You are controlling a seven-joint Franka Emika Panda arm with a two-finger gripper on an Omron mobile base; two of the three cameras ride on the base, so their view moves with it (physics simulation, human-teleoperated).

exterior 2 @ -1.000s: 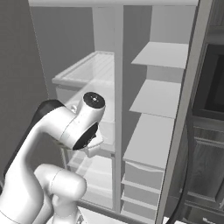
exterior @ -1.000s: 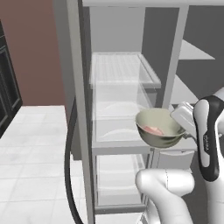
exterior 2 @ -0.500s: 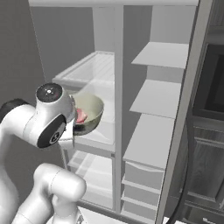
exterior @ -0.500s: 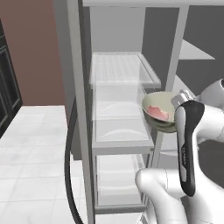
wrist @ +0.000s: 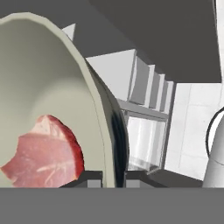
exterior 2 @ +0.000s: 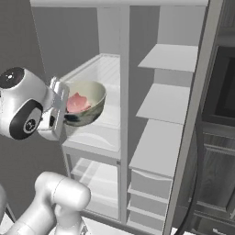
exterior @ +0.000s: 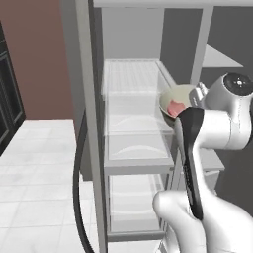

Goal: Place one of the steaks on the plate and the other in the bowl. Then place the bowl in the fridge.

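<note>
In the bowl (exterior 2: pixel 87 102), a steak (exterior 2: pixel 77 103)

Cream-rimmed bowl (exterior 2: pixel 86 108) holding pink steak (exterior 2: pixel 77 103), before open fridge (exterior 2: pixel 165 110).

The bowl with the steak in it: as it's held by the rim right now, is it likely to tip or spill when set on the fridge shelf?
The bowl looks stiff, so the end effector, pinching only its rim, probably holds, though one-sided. The steak lies low inside, so it likely stays put. The bowl is tilted, so it may rock when released.
</note>
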